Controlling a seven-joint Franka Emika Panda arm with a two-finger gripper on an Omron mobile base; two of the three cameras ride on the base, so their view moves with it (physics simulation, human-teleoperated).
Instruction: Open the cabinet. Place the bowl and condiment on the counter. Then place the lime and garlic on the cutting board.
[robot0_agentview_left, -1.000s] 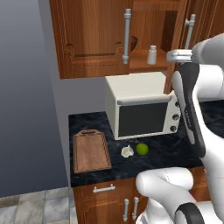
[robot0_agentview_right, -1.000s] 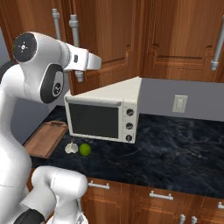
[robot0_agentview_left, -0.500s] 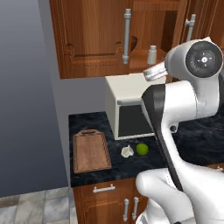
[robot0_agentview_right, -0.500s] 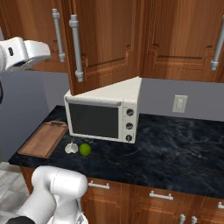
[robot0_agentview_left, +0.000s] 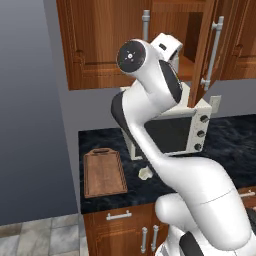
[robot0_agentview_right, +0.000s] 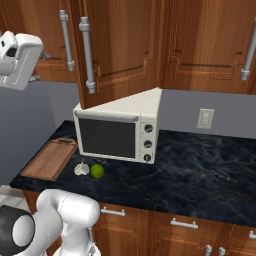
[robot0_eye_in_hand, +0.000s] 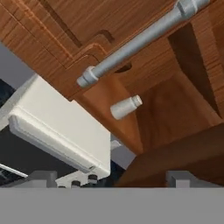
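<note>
Facing the opened cabinet (robot0_eye_in_hand: 175, 118), my gripper (robot0_eye_in_hand: 109, 177) hangs with jaws spread wide, grasping nothing. One door stands ajar; the slim white condiment (robot0_eye_in_hand: 124, 107) waits on the shelf at my twelve o'clock. Lime (robot0_agentview_right: 97, 171) and garlic (robot0_agentview_right: 81, 169) lie on the counter (robot0_agentview_right: 200, 165), at three o'clock of the cutting board (robot0_agentview_right: 50, 159), not yet placed on it.

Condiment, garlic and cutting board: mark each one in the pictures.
condiment (robot0_eye_in_hand: 125, 107), hand view, on the middle of its white body inside the cabinet.
garlic (robot0_agentview_right: 81, 169), right base view, on the middle of the bulb.
cutting board (robot0_agentview_left: 104, 174), left base view, on the bare wooden face.
</note>
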